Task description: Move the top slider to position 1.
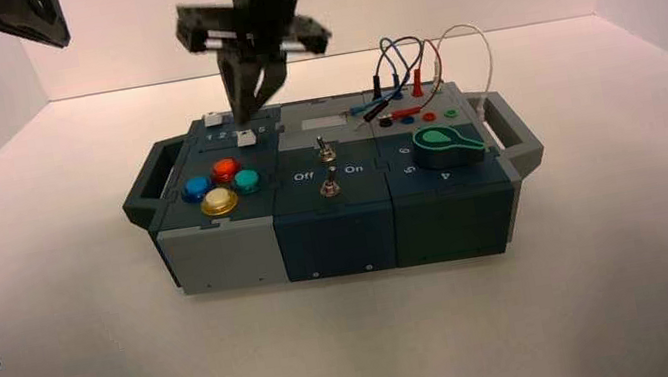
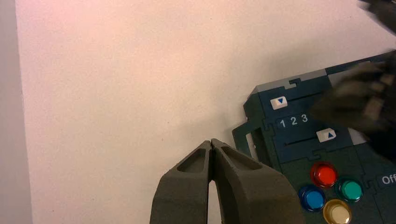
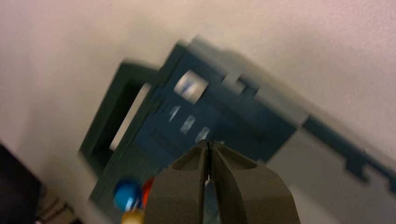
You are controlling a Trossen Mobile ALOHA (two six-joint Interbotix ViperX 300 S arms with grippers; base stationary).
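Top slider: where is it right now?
In the left wrist view, the top slider sits beside the printed 1, at its track's position 1 end.

Buttons (image 1: 222, 187) lie left of the knob (image 1: 446, 145).

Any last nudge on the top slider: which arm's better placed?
Right, I'd say: its gripper hovers over the slider panel, while the left gripper hangs off the box's left side. The top slider already sits at 1.
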